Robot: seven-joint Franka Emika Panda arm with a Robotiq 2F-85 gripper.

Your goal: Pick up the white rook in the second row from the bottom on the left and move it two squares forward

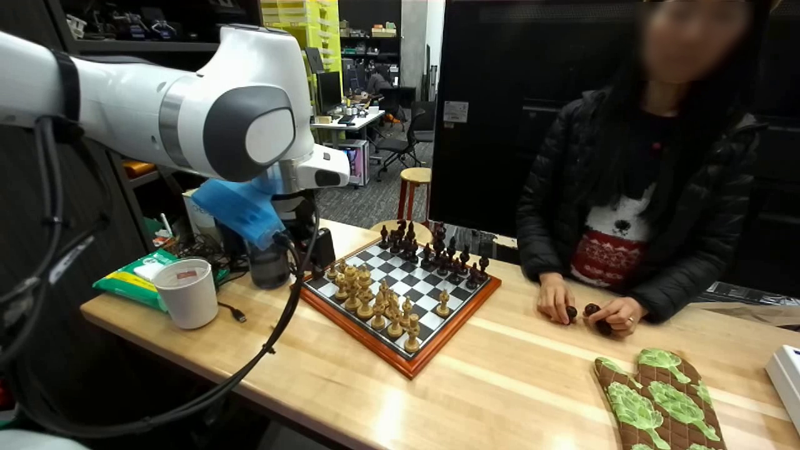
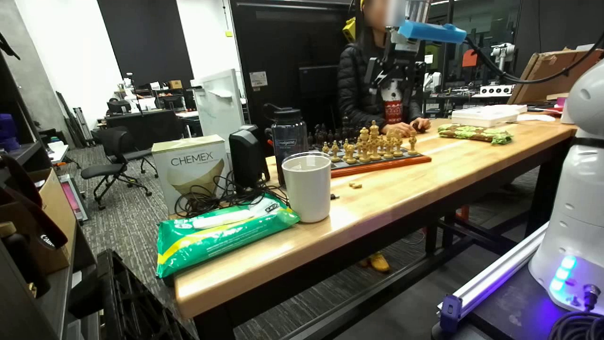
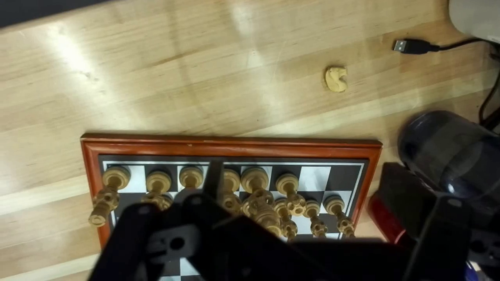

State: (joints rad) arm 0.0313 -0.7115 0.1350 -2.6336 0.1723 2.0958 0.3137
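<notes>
The chessboard (image 1: 459, 325) stands on the table with pale and dark pieces upright on its squares (image 1: 403, 282). The pale pieces are crowded along the robot's side. At the left end of their second row stands a slim pale piece (image 1: 332, 271); it also shows in the wrist view (image 3: 343, 221), beside the side rim. Whether it is a rook I cannot tell from its shape. My gripper (image 2: 395, 86) is high above the board. Its fingers are wide apart in the wrist view (image 3: 304, 177), with nothing between them. The gripper body hides the board's middle there.
A bottle (image 3: 449, 156) stands just off the board's left corner. A white cup (image 1: 187, 294), green wipes pack (image 1: 134, 284) and USB plug (image 3: 416, 46) lie beyond it. A loose pale piece (image 3: 336, 79) lies before the board. A person's hands (image 1: 556, 299) hold dark pieces.
</notes>
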